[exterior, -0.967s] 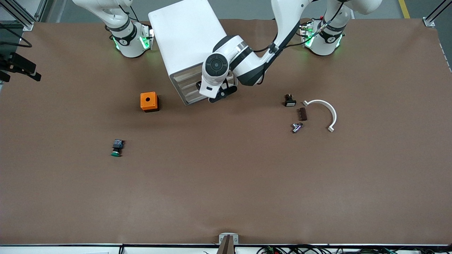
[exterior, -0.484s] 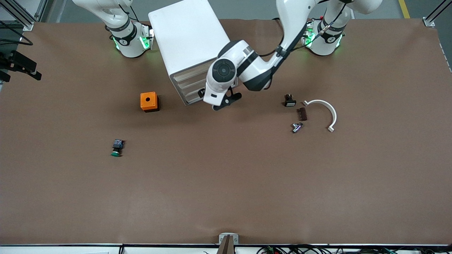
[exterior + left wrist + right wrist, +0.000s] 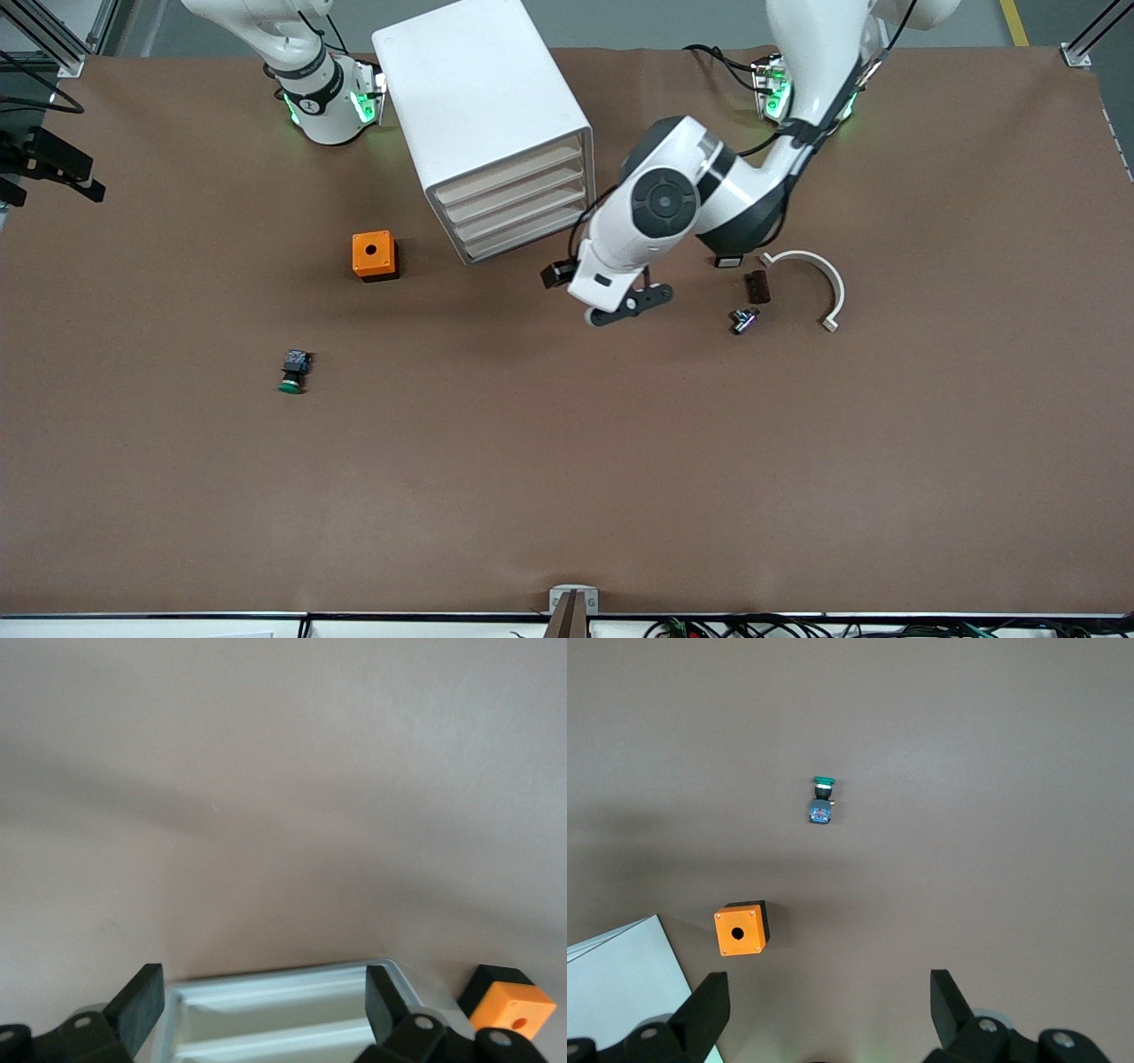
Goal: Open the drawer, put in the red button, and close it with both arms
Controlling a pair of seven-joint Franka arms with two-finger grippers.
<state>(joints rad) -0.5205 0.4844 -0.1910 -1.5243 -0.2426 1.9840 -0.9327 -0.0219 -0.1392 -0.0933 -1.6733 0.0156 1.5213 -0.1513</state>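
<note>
Cabinet point(image 3: 483, 106): four drawers point(image 3: 514, 206), all pushed in. Red button: not visible. Left pincer point(image 3: 620, 310): fingers spread wide, empty, over bare tabletop point(image 3: 567, 461) in front of the cabinet. Right pincer point(image 3: 824, 1010): wide, empty, arm waiting above orange box point(image 3: 373, 255) and green-capped button point(image 3: 292, 372).

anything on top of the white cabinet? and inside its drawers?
Nothing sits on the cabinet top; it shows bare white. All four drawers are shut, so their contents are hidden. The left gripper, open, hangs over bare table; no red button is visible.
</note>
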